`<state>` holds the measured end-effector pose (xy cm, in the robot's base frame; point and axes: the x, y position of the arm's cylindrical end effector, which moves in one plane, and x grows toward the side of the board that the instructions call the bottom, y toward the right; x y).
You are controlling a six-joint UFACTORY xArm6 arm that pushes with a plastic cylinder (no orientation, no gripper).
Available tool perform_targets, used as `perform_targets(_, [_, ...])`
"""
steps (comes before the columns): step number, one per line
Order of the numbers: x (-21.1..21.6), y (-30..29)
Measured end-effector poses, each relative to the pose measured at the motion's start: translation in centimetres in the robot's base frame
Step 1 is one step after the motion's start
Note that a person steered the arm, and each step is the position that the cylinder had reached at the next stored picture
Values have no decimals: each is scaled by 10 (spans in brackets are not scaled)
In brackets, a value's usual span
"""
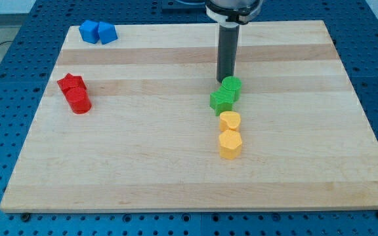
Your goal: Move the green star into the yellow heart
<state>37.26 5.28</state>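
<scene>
The green star (220,101) lies right of the board's middle, touching a green round block (231,86) at its upper right. The yellow heart (229,120) sits just below the star, almost touching it, with a yellow hexagon (230,143) directly below the heart. My tip (225,79) stands just above the two green blocks, against the upper left side of the green round block.
Two blue blocks (97,32) sit at the board's top left corner. A red star (71,84) and a red round block (79,101) lie near the left edge. The wooden board (176,164) rests on a blue perforated table.
</scene>
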Motion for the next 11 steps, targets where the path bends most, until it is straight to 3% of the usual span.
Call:
perform_targets(2, [11, 0])
perform_targets(4, [6, -37])
perform_targets(7, [79, -35])
perform_targets(8, [81, -34])
perform_targets(11, [20, -48])
